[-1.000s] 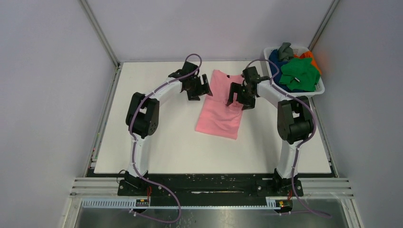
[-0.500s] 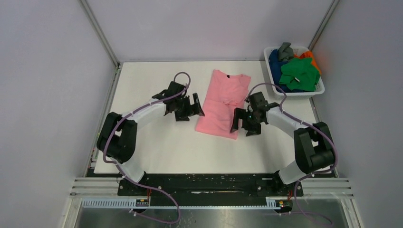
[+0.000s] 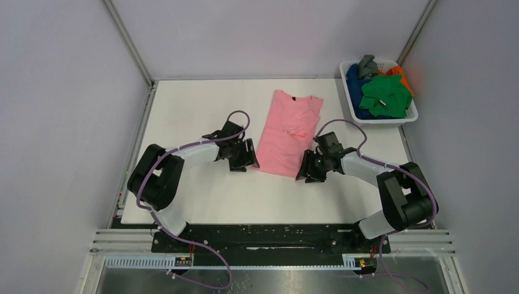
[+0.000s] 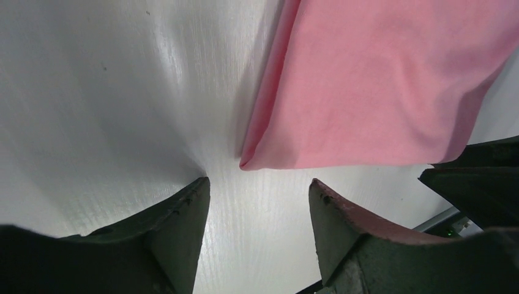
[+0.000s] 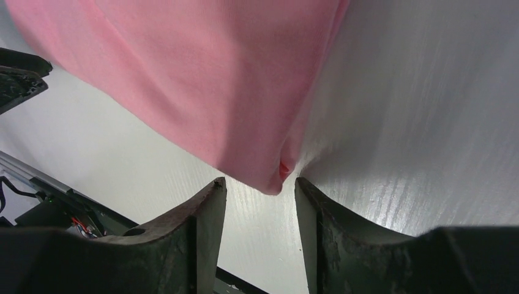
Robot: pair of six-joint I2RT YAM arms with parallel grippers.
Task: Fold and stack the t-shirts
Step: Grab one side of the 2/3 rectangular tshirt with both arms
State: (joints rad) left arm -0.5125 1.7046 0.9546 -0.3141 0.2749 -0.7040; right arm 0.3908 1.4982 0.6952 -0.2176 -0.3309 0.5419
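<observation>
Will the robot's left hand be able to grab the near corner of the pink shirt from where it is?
Probably yes. The left hand is open, low over the table, and the pink shirt has its near left corner just ahead of the gap between the fingers. Nothing sits between them.

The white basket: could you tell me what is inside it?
A green shirt lies on top; blue cloth, orange cloth and grey cloth show around it; anything beneath is covered.

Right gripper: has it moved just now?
Yes. The right gripper moved toward the near table edge, away from the white basket, to a corner of the pink t-shirt.
</observation>
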